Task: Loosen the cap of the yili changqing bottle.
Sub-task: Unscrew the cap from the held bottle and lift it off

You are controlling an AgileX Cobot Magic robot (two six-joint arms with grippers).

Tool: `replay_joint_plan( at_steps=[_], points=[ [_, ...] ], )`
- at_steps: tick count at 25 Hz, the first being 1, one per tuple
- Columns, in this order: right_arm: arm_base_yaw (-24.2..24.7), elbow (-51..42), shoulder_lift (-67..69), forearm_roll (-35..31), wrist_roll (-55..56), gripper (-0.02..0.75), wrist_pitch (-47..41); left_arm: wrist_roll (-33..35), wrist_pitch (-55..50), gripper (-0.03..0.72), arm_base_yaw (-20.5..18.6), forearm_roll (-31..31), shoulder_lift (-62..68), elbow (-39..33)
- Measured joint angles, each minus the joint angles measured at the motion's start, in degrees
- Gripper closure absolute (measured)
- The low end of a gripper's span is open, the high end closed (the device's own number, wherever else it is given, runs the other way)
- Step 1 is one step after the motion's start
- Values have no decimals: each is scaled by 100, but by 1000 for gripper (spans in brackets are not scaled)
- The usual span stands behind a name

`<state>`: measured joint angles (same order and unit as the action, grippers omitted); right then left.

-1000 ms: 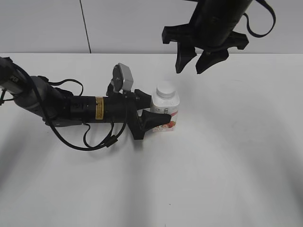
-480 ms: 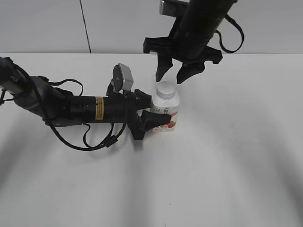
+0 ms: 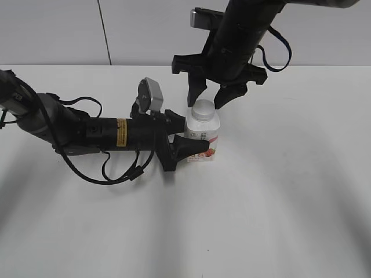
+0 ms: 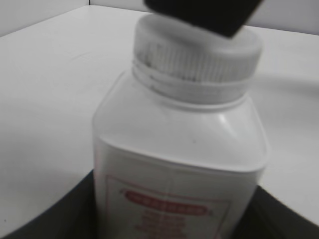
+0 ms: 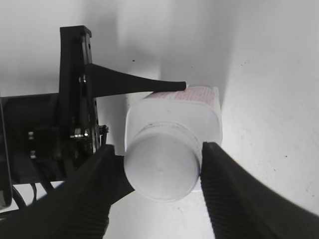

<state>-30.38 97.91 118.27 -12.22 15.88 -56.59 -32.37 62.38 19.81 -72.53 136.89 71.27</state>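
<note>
The yili changqing bottle [image 3: 203, 138] stands upright on the white table, white with a pink-red label. My left gripper [image 3: 188, 134] lies low along the table and is shut on the bottle's body, one finger on each side; the left wrist view shows the bottle [image 4: 179, 164] filling the space between the jaws. The white ribbed cap [image 3: 203, 109] sits on the neck. My right gripper [image 3: 207, 101] hangs from above, open, its two fingers straddling the cap [image 5: 162, 167]. The right finger looks to touch the rim, while the left finger stands a hair off.
The white table [image 3: 278, 191] spreads around the bottle. My left arm and its cables [image 3: 87, 133] lie across the table's left half. A grey wall [image 3: 58, 29] rises behind the far edge.
My right gripper has come down and leftward from high above until its fingers stand on either side of the cap. The left gripper and the bottle have not moved.
</note>
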Motion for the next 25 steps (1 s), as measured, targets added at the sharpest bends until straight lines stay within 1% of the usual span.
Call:
replay_joint_plan(
  at_steps=[14,18,25],
  points=[
    [-4,10,119,0,7,297,-153,5,0,267,0,-3,0,0],
    [-11,12,119,-5,12,342,-166,5,0,267,0,-3,0,0],
    [-11,16,119,-5,-68,342,-181,5,0,267,0,-7,0,0]
  ],
)
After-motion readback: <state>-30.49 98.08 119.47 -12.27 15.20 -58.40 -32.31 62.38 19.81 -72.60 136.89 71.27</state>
